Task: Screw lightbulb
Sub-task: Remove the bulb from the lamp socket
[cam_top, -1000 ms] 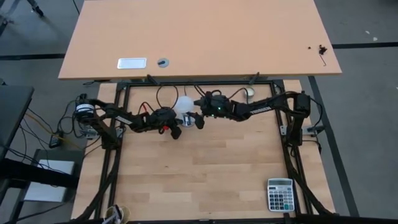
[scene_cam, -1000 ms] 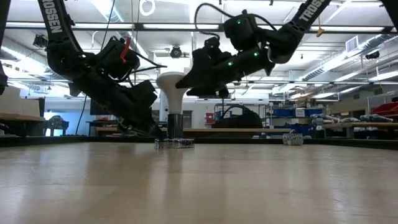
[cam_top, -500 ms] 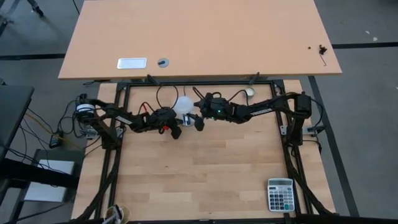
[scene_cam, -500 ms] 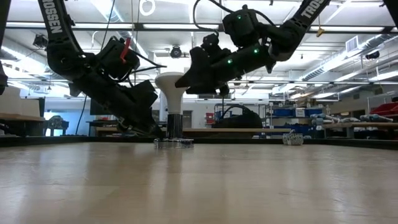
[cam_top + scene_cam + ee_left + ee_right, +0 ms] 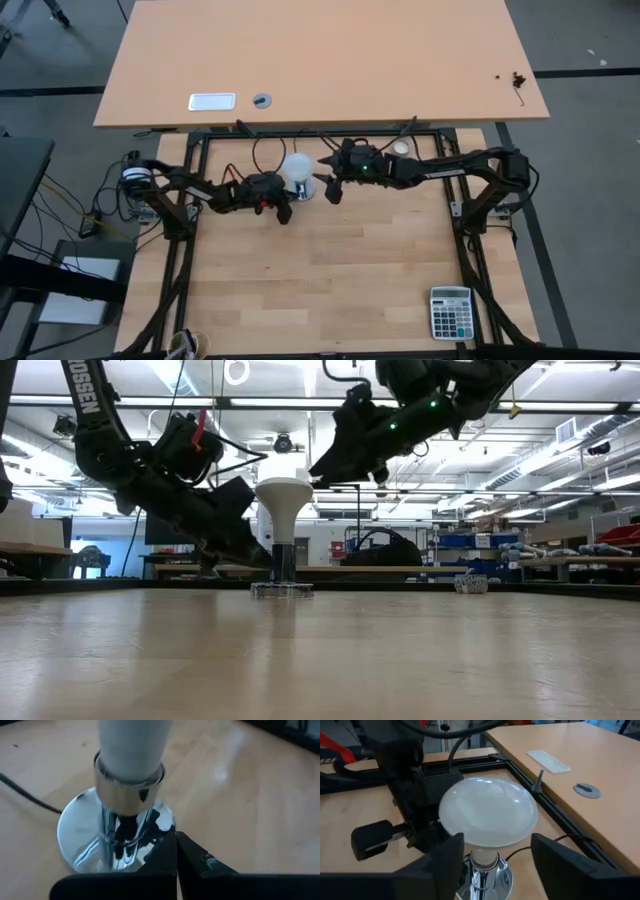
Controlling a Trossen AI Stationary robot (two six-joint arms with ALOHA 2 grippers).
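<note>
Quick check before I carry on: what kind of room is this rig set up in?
Probably a robotics lab or workshop. Beyond the wooden table the low view shows long ceiling strip lights, shelving with blue bins and other workbenches. A calculator lies on the table.

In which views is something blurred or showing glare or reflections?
Left wrist view: the lightbulb neck is soft and close, and the chrome base shows bright reflections. Right wrist view: sheen on the bulb head. Low view: ceiling lights glare behind the arms.
</note>
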